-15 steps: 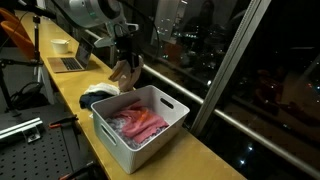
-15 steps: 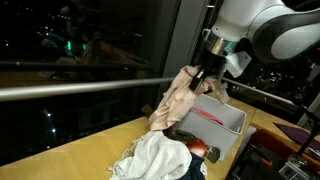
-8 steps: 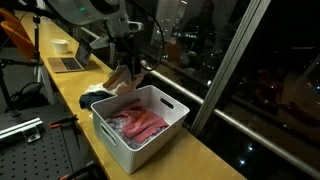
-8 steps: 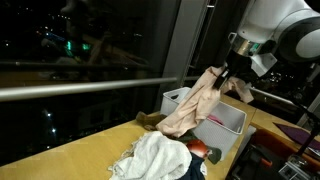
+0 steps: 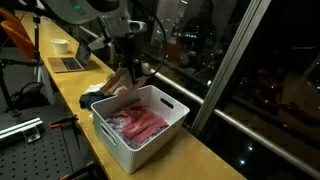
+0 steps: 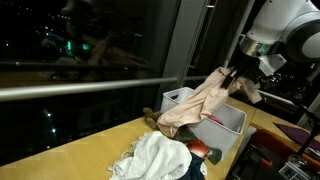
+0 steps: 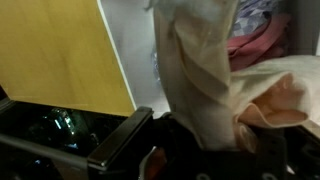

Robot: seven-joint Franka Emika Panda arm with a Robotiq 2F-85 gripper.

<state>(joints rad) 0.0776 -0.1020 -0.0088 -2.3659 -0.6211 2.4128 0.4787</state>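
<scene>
I have the fingers (image 6: 238, 80) pinched shut on the top of a beige cloth (image 6: 200, 105), so the cloth is in the air, not on the tabletop (image 6: 90, 150). This rig has only one arm, so no other hand could be nearer.

What matters for steering is how the cloth lies from the grip. In this exterior view it runs from the fingers down toward 8 o'clock. Its long axis is slanted rather than plumb, and its lower end trails past the near rim of the white basket (image 6: 176, 97) toward the tabletop. The basket body sits at about 6 o'clock from the grip. In an exterior view from the opposite end the cloth (image 5: 124, 80) drops toward 7 o'clock from the fingers (image 5: 130, 62), and the basket (image 5: 120, 148) opens at 6 o'clock. I cannot tell whether the lowest fold touches the rim or hangs just clear of it.

The wrist view shows the cloth (image 7: 200, 85) filling the middle. The basket wall (image 7: 128, 45) lies at 9 o'clock of it, and pink clothing (image 7: 262, 42) shows inside the basket at 2 o'clock.

Counted:
- one beige cloth
- one basket
- one pink bundle (image 5: 140, 125) in the basket; how many pieces it holds I cannot tell
- one white heap of fabric (image 6: 155, 160) on the tabletop beside the basket
- one laptop (image 5: 70, 63) farther along the tabletop
- one cup (image 5: 60, 45) farther along the tabletop
</scene>
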